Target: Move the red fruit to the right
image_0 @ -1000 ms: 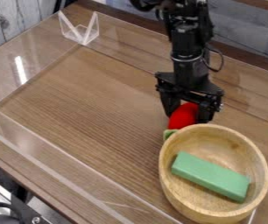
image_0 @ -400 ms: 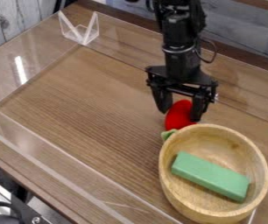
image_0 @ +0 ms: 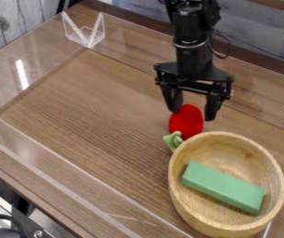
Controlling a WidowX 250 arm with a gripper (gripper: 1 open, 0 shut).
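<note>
The red fruit (image_0: 186, 121) lies on the wooden table just beyond the rim of the wooden bowl, its pale green cap (image_0: 172, 141) pointing toward the camera. My gripper (image_0: 193, 110) hangs straight down right above the fruit. Its black fingers (image_0: 168, 99) are spread wide on either side of the fruit's top and it is open. Nothing is held; the fruit rests on the table.
A wooden bowl (image_0: 194, 207) at the front right holds a flat green block (image_0: 224, 188). Clear acrylic walls (image_0: 39, 56) ring the table, with a clear bracket (image_0: 83, 30) at the back left. Bare wood stretches across the left and middle.
The gripper has lifted slightly off the fruit and rolled a little about its vertical axis. More of the red fruit and its green cap now shows below the fingers.
</note>
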